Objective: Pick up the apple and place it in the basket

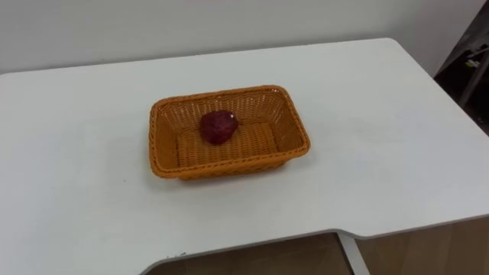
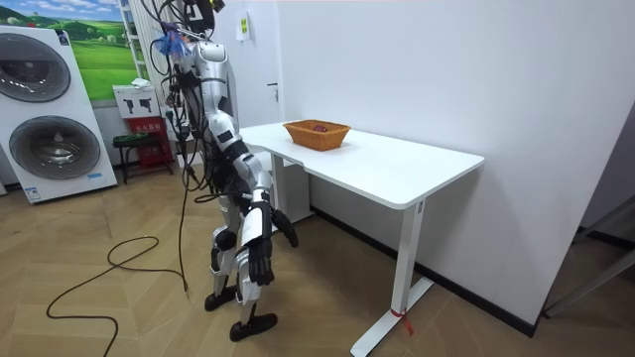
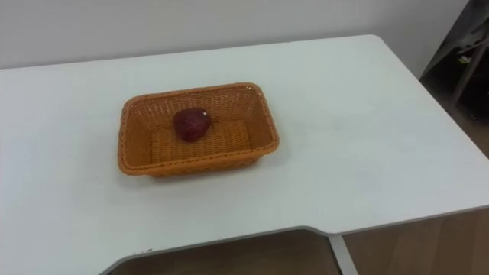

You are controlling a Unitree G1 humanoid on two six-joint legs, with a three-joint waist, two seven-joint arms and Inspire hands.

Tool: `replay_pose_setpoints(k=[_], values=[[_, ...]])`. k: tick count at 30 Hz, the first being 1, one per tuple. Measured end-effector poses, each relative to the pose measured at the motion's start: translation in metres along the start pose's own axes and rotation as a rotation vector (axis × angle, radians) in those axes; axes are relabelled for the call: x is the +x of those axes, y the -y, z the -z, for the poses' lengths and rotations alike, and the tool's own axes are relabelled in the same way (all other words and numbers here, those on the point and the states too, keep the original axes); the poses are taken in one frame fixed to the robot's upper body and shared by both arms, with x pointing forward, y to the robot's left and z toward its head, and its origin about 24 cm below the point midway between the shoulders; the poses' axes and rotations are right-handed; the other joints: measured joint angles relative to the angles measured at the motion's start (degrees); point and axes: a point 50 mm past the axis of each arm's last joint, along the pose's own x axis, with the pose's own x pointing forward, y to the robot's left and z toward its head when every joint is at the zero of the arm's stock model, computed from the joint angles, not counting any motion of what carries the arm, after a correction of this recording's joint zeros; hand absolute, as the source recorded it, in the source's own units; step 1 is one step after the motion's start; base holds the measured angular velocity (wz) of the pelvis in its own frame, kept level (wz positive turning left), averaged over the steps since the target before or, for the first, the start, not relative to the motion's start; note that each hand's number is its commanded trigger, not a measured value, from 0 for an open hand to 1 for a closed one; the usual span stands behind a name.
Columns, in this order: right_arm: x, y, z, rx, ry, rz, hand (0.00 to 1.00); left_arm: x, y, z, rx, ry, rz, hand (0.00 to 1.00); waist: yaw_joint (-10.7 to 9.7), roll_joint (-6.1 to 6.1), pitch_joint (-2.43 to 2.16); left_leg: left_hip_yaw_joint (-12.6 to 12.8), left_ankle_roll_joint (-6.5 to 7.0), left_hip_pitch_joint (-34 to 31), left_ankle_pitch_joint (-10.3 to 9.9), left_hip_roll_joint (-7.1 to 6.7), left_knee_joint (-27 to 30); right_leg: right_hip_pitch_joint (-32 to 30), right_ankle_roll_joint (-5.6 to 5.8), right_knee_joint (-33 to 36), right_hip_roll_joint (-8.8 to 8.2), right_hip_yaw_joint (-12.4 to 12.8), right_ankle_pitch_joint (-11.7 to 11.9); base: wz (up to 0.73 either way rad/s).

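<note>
A dark red apple [image 1: 218, 126] lies inside an orange wicker basket [image 1: 290, 122], toward its far side, on the white table [image 1: 382, 176]. In the room view the basket [image 2: 317, 133] stands near the far end of the table, and I stand upright on the wooden floor beside the table's long edge, a little back from it. Both arms hang down at my sides. My right hand [image 2: 260, 266] hangs low by my thigh with relaxed fingers. My left hand [image 2: 288, 231] hangs toward the table, fingers straight. Neither hand holds anything.
The table top [image 3: 367, 153] is bare around the basket, with a curved cut-out in its near edge [image 1: 336, 233]. Two washing machines [image 2: 50, 109] stand against the wall at the room view's left. A dark frame [image 1: 474, 69] stands off the table's right end.
</note>
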Motion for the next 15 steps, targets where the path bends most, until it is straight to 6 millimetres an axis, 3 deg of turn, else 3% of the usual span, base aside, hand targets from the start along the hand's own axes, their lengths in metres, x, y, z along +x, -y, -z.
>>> replay_pose_setpoints(k=[3,7,15], values=[[0.003,0.005,0.027,-0.169,-0.089,-0.101,0.0,-0.001,0.001,0.005,0.0,-0.031,0.019,0.0,0.8,0.0,0.07,-0.01,0.0,0.23,-0.01,-0.04,-0.13,0.11,0.06,-0.05,-0.02,0.02,-0.04,0.0],[0.0,0.007,0.049,-0.37,-0.147,-0.275,0.0,0.0,-0.001,0.008,-0.019,-0.076,0.036,0.0,2.3,0.02,0.17,-0.38,0.0,0.44,-0.01,-0.08,-0.21,0.2,0.09,-0.83,-0.13,-0.48,-0.12,0.02],[-0.018,-0.017,0.062,-0.639,-0.101,-0.567,0.0,-0.001,0.006,0.009,0.008,-0.088,0.073,0.0,3.78,-0.12,0.24,-1.05,0.0,-0.13,-0.01,-0.11,0.19,0.43,0.08,-0.79,-0.37,-1.9,-0.12,0.07]])
